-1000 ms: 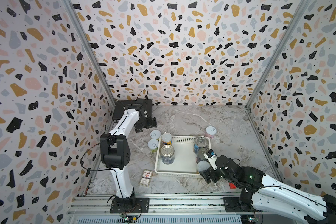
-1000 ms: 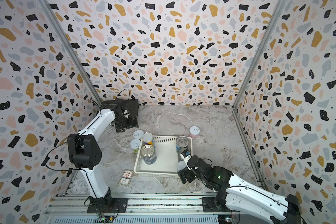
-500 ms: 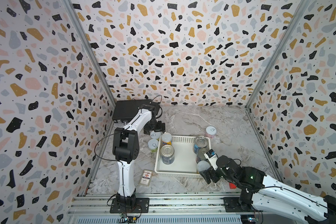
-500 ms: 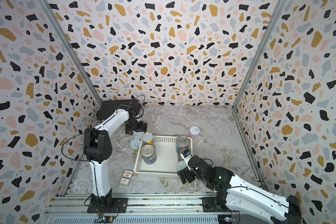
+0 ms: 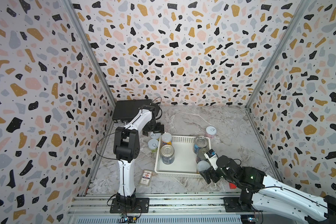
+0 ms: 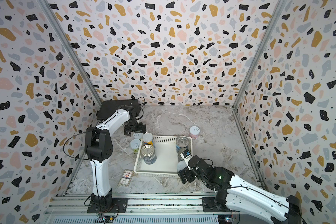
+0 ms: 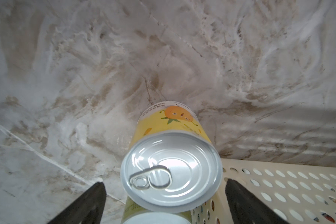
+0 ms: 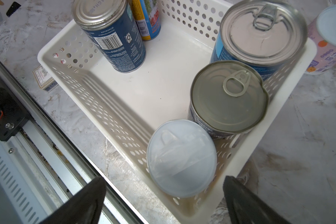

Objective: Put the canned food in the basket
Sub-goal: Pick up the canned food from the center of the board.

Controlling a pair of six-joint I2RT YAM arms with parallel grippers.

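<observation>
The white basket (image 5: 182,155) (image 8: 163,77) holds three blue tins (image 5: 167,154) (image 8: 229,97) and two pale-topped cans (image 5: 166,138) (image 8: 181,157). Outside stand a pink can (image 5: 211,131) by the far right corner, and a green can (image 5: 153,145) and a yellow can (image 7: 171,168) by the basket's far left corner. My left gripper (image 5: 154,130) (image 7: 164,184) hangs open over the yellow can, its fingers wide on either side and touching nothing. At the basket's near right corner my right gripper (image 5: 208,172) (image 8: 163,194) stands open over the pale-topped can, apart from it.
A black briefcase (image 5: 130,111) lies at the back left behind the left arm. A flat card box (image 5: 146,177) rests on the table left of the basket's front. A small red block (image 5: 232,185) peeks out under the right arm. The metal rail (image 5: 163,201) runs along the front.
My left arm has come down and moved a little toward the basket, bringing its gripper over the yellow can. The right arm and the cans have not moved.
</observation>
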